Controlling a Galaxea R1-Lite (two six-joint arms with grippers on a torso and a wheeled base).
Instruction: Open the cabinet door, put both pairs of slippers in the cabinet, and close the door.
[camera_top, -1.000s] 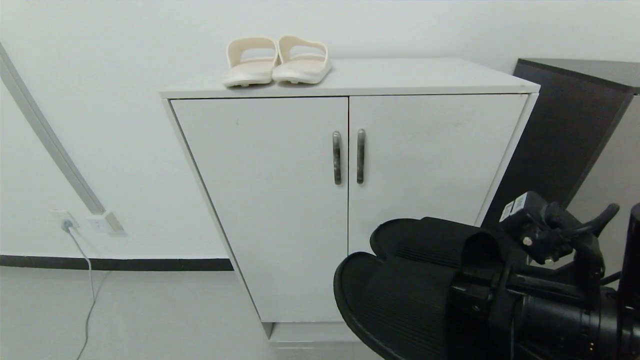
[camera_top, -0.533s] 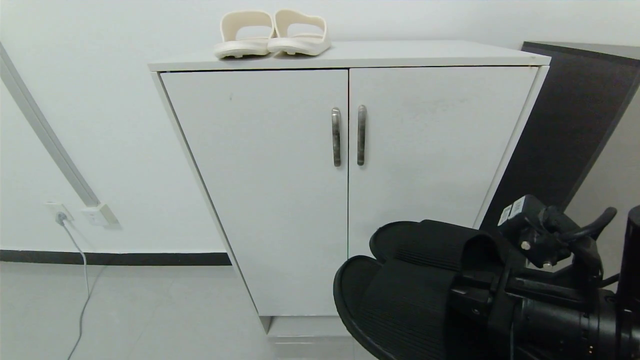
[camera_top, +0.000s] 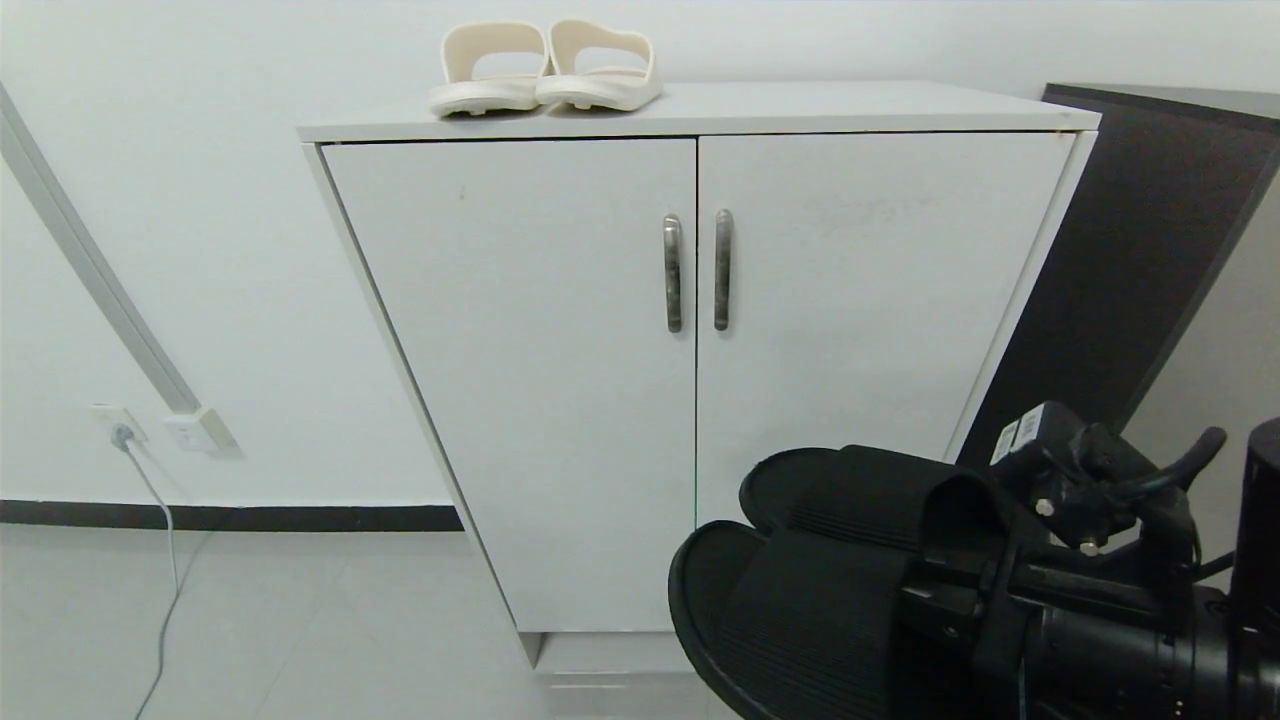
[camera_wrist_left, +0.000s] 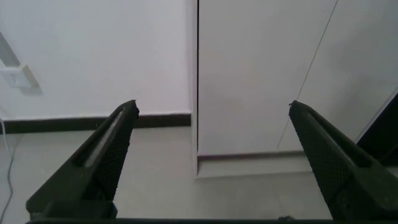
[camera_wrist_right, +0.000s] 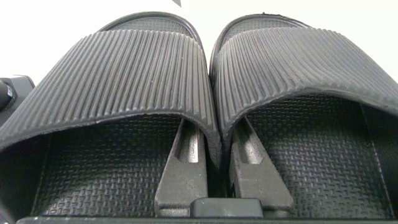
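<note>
The white cabinet (camera_top: 850, 105) is a plain box of flat, matte panels that look like laminated board. Its left door (camera_top: 520, 380) and right door (camera_top: 860, 300) are both closed, so the opening step is not yet done.

The black slippers (camera_top: 820, 560) hang low in front of the right door, apart from it. They are of soft rubber, with ribbed straps and a fine diamond pattern on the footbeds. The right gripper (camera_wrist_right: 214, 134) is closed on their two inner walls, pressing them together. I think this hold is weak: soft walls can bend, and one slipper may slide out during a fast move. A door that swings outward could also hit this pair.

The cream slippers (camera_top: 545, 70) lie side by side on the cabinet top, near the front edge above the left door. They are smooth, thick and rounded, and a careless push could drop them.

The left gripper (camera_wrist_left: 212, 109) is spread wide and holds nothing, facing the cabinet's lower part.

The two handles (camera_top: 673, 272) are slim, upright metal bars just beside each other. The fingers may slip on them or catch the wrong one.
</note>
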